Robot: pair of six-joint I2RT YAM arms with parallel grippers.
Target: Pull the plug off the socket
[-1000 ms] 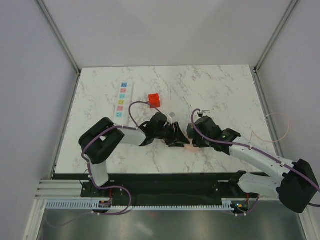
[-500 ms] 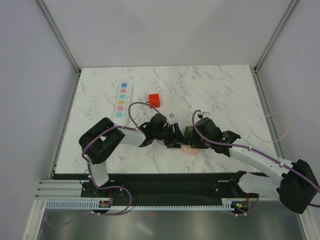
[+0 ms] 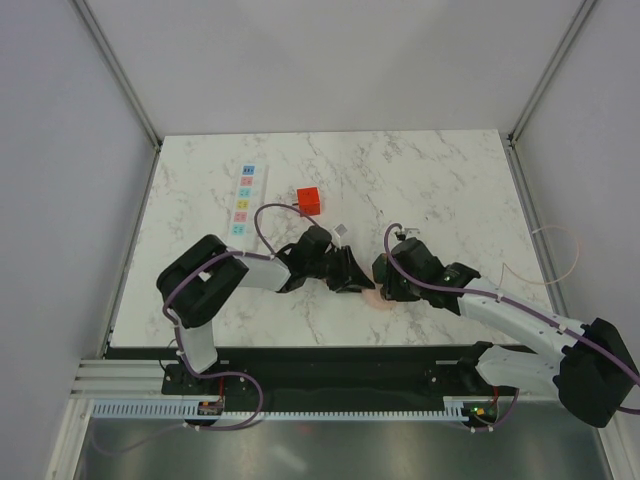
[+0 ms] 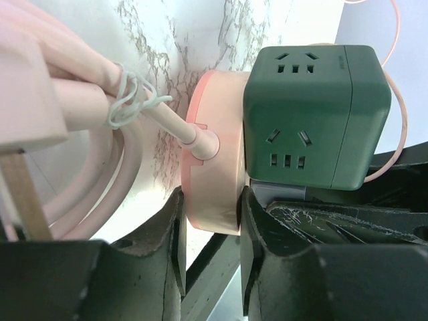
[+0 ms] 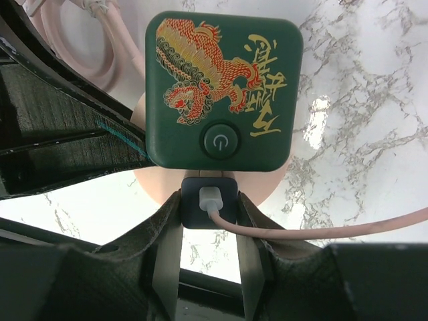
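The red-orange block (image 3: 308, 201) lies on the marble, apart from the white strip (image 3: 244, 200) to its left. Neither gripper touches them. At the table's front middle stands a dark green cube (image 5: 224, 87) on a round pink base (image 4: 217, 160). My left gripper (image 4: 210, 200) is shut on that base, one jaw against each side. My right gripper (image 5: 208, 200) is shut on a dark grey adapter block (image 5: 190, 210) that sticks out of the cube's side under its power button. In the top view the two grippers (image 3: 352, 272) (image 3: 385, 280) meet tip to tip.
A thin pink cable (image 5: 321, 231) runs from the adapter off to the right. A thick coiled pink cord (image 4: 80, 134), tied with a white twist tie, leaves the pink base. The table's front edge lies just below both grippers.
My left gripper's jaws widened, then closed onto the pink base. The right gripper nudged slightly to the front while keeping its hold on the adapter. Plug and socket have shifted slightly.
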